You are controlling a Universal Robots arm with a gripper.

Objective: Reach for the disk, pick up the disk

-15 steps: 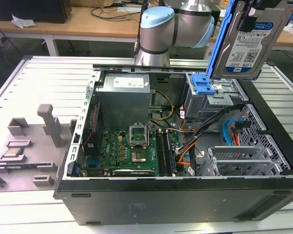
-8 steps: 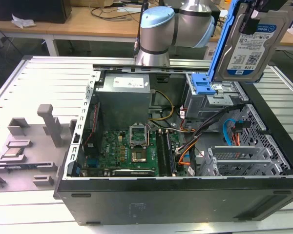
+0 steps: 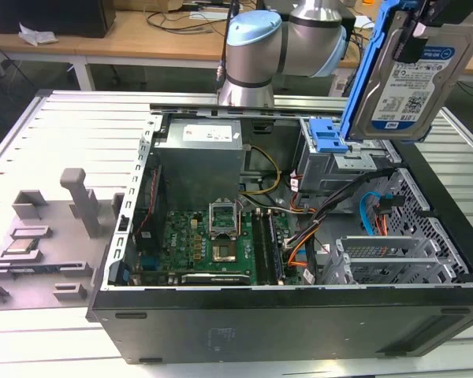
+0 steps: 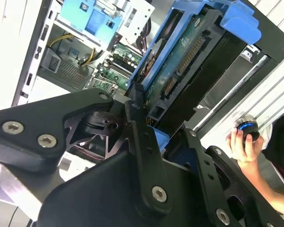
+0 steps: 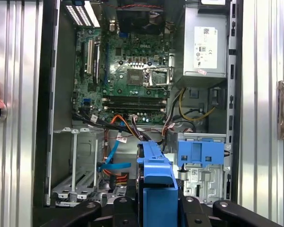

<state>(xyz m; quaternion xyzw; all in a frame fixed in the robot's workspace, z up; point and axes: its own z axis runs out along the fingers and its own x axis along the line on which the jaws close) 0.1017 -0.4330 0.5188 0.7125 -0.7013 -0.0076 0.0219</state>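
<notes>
Disk (image 3: 410,79), flat silver-grey metal in blue plastic caddy, clamped between black fingers (image 4: 142,142).

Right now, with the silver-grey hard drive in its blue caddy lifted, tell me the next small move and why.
Probably a slow lift straight up. The gripper is shut on the silver-grey hard drive in its blue plastic caddy, held tilted above the open black computer case, near its drive bay and loose cables.

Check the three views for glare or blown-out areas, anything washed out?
Second wrist view: case wall blown out white, claw linkage dark in the foreground. First wrist view: even light, motherboard clear. Exterior view: disk label readable, mild sheen on the table.
</notes>
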